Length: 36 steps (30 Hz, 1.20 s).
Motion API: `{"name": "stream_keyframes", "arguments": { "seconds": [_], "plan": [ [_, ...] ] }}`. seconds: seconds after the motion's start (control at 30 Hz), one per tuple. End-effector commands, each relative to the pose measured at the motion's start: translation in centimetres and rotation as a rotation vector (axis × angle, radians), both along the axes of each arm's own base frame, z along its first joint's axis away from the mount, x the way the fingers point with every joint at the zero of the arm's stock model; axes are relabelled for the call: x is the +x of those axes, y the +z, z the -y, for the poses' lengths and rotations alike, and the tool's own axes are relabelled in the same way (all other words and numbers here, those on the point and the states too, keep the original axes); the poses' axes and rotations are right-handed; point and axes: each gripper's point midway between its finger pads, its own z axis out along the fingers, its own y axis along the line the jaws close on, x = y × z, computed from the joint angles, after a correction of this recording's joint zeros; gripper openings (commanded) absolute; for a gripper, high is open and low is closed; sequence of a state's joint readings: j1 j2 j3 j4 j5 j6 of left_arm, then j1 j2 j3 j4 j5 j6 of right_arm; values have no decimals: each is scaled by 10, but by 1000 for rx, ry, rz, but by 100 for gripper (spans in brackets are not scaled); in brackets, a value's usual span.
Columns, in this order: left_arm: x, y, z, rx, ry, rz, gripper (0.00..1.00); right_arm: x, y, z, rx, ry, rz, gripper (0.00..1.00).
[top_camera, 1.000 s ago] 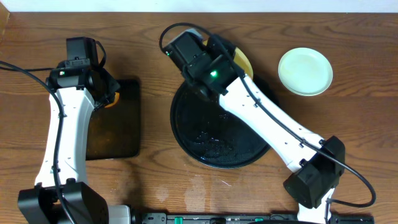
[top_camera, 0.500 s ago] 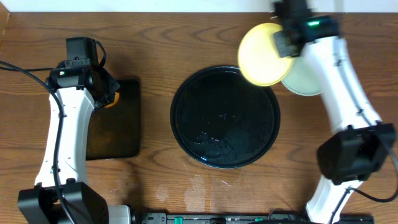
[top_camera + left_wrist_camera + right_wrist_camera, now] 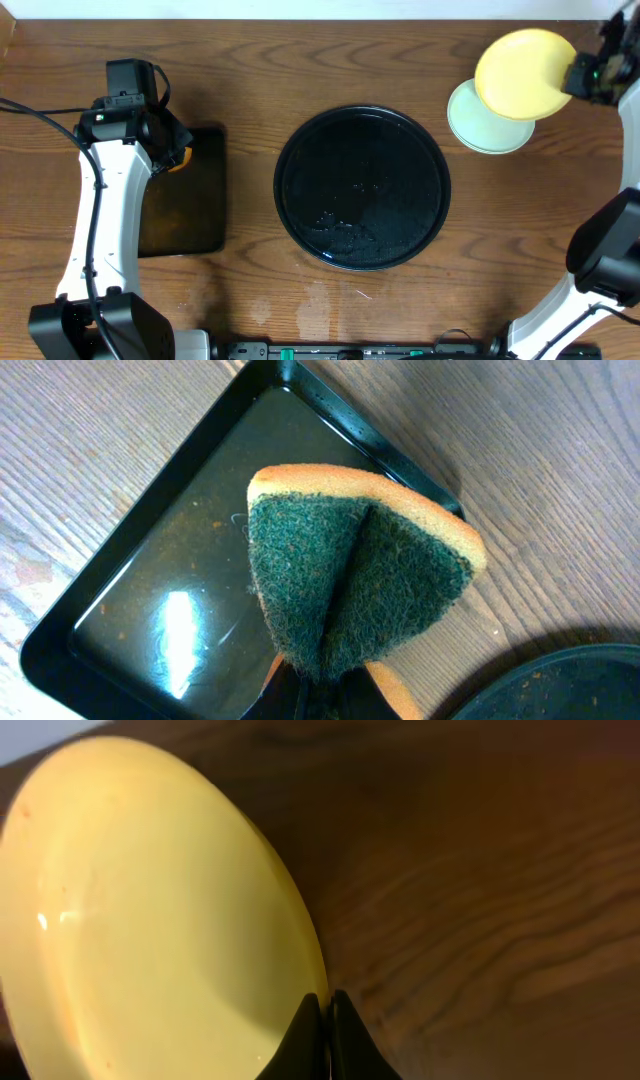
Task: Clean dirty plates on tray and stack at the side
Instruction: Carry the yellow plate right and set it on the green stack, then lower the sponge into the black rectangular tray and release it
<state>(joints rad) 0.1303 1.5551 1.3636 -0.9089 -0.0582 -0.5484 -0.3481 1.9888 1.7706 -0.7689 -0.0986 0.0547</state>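
My right gripper is shut on the rim of the pale yellow plate and holds it in the air at the far right, partly over a pale mint-blue plate that lies on the table. In the right wrist view the yellow plate fills the left, pinched at its edge by the gripper. The round black tray at the centre holds no plates. My left gripper is shut on a folded green and orange sponge above the rectangular black tray.
The rectangular black tray lies at the left under the left arm. Brown wooden table all round. The round tray's rim shows at the lower right of the left wrist view.
My right arm has carried the yellow plate from above the round tray's far edge and swung it right, over the mint-blue plate. The left arm has not moved.
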Motion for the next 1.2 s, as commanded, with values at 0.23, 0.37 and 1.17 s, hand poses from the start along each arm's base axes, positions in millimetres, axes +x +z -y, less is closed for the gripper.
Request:
{"name": "stream_keyframes", "arguments": {
  "seconds": [0.23,0.37,1.17],
  "plan": [
    [-3,-4,-2,5,-7,-14,8,1,-64,-37,202,-3,53,1],
    [-3,-4,-2,5,-7,-15,8,-2,-69,-44,184,1,27,47],
    [-27,-71,-20,-87,28,-219,8,-30,64,-131,165,164,168,97]
  ]
}}
